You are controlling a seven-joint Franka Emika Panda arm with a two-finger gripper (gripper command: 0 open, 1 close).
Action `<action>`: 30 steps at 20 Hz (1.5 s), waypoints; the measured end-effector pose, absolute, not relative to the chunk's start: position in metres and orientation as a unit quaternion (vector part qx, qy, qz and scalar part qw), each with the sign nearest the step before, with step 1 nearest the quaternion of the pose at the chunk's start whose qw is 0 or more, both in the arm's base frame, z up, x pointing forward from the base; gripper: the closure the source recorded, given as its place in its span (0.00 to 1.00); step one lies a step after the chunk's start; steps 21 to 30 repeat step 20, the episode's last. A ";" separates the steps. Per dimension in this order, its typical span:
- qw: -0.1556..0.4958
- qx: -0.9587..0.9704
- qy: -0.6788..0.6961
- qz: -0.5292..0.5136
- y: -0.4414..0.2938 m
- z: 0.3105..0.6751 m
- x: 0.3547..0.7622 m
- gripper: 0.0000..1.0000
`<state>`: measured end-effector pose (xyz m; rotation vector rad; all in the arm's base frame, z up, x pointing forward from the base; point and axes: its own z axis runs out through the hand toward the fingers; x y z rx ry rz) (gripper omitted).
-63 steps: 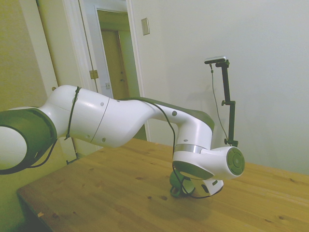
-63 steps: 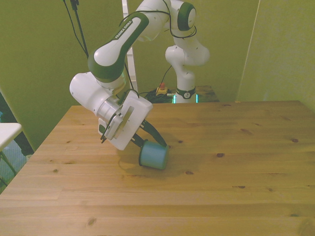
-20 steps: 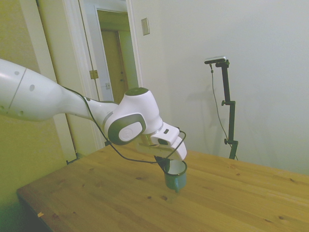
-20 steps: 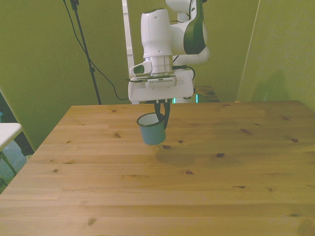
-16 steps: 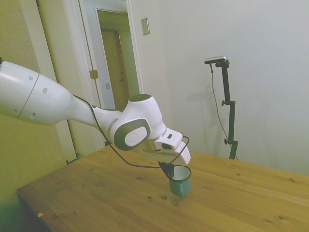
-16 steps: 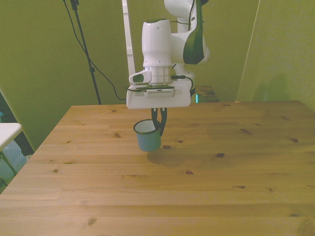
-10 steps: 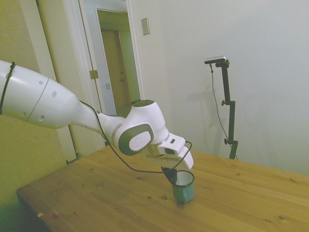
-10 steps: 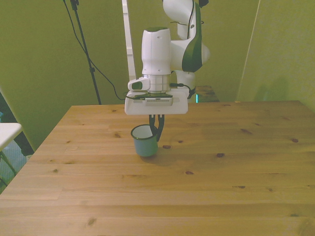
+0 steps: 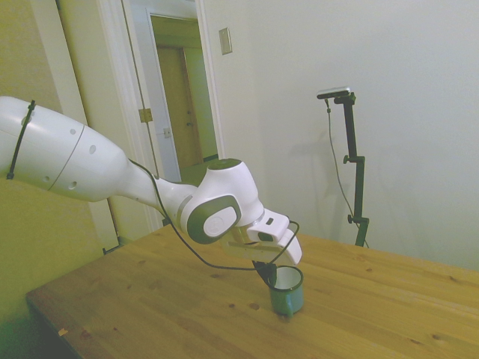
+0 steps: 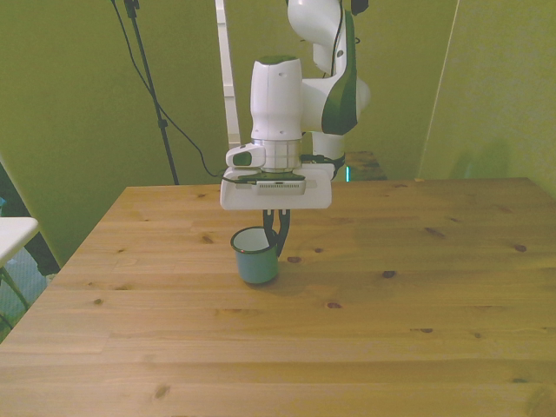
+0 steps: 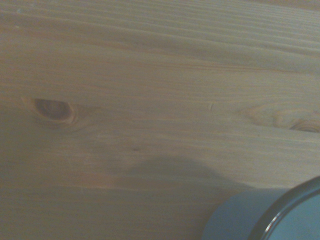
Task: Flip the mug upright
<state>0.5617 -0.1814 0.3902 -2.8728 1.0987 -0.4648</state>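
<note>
In the side view the white arm point(image 9: 90, 168) comes in over the table point(image 9: 150, 299) and angles down to the claw point(image 9: 266, 274), whose dark fingers point(image 9: 263, 271) are closed on the rim of the mug point(image 9: 287, 293). The teal mug stands upright, its white inside facing up and its base on or just above the wood; the view is too soft to tell which. In the front view the mug point(image 10: 257, 259) sits left of the table's point(image 10: 434, 347) middle, toward the far edge, directly under the white wrist body point(image 10: 276, 188). The claw point(image 10: 278, 233) pinches the rim on the front view's right side of the mug, fingers point(image 10: 281, 228) close together. The wrist view shows blurred wood grain of the table point(image 11: 125, 100) with a knot point(image 11: 52, 110), and only a part of the mug's point(image 11: 240, 220) wall and dark rim in one corner.
</note>
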 end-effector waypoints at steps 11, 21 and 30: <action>0.020 -0.917 0.354 -0.181 -0.183 0.416 0.563 0.00; 0.048 -0.921 0.303 -0.240 -0.120 0.523 0.532 0.00; 0.048 -0.921 0.303 -0.240 -0.120 0.523 0.532 0.00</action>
